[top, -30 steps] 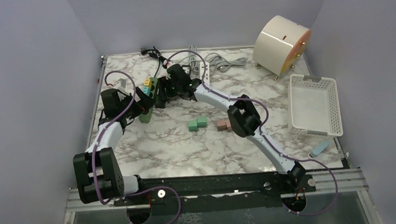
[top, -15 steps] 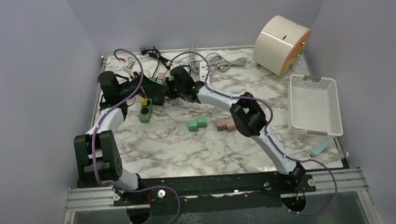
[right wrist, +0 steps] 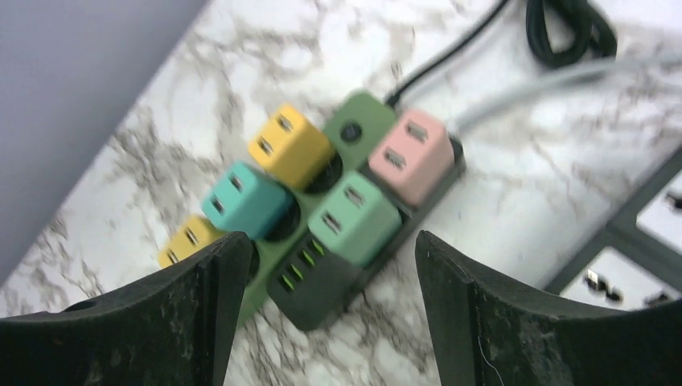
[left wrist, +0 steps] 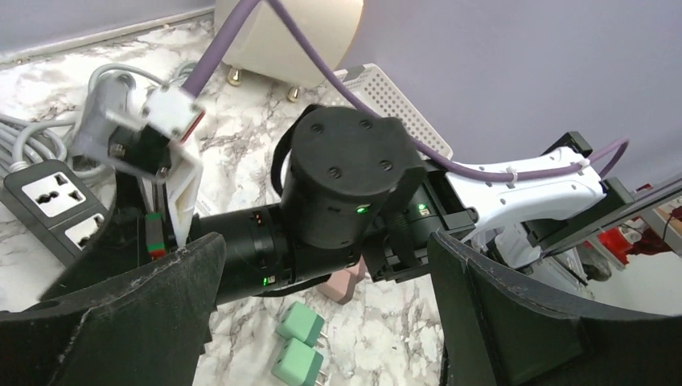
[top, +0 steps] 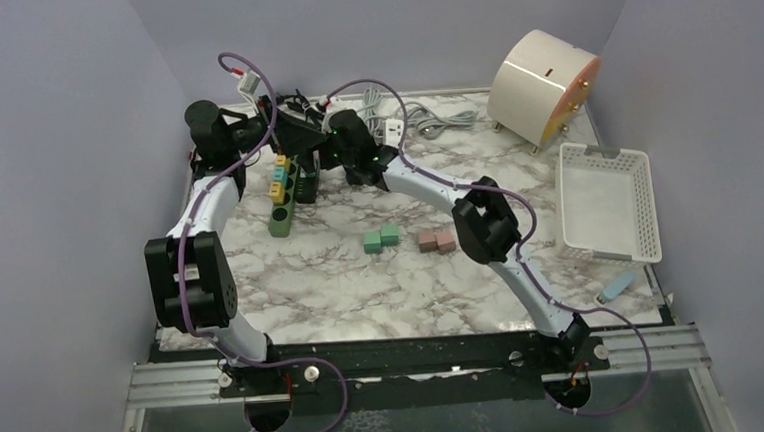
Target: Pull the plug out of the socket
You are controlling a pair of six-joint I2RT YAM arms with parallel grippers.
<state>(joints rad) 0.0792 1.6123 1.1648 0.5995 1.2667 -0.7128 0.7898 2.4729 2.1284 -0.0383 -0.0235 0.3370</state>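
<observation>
A green power strip [right wrist: 347, 131] lies on the marble table with several plugs in it: two yellow ones [right wrist: 289, 145] and a teal one [right wrist: 245, 201]; a black strip beside it holds a pink one [right wrist: 414, 153] and a mint green one [right wrist: 354, 217]. In the top view the strip [top: 280, 204] sits at the back left. My right gripper [right wrist: 322, 322] is open and empty, hovering just above the black strip's end [right wrist: 322, 281]; in the top view the right gripper [top: 323, 167] is beside the strip. My left gripper [top: 288, 132] is open and empty, raised behind the strip, and it looks at the right wrist [left wrist: 346, 185].
Two loose green plugs [top: 380, 239] and two pink ones [top: 437, 241] lie mid-table. A white power strip with grey cable [top: 390, 130] is at the back. A cream cylinder [top: 542, 74] and a white basket [top: 606, 202] stand at the right, a small blue object [top: 618, 285] near the front right.
My left gripper has lifted off the green strip and swung back and up toward the rear wall. My right gripper has shifted slightly back, staying over the strip.
</observation>
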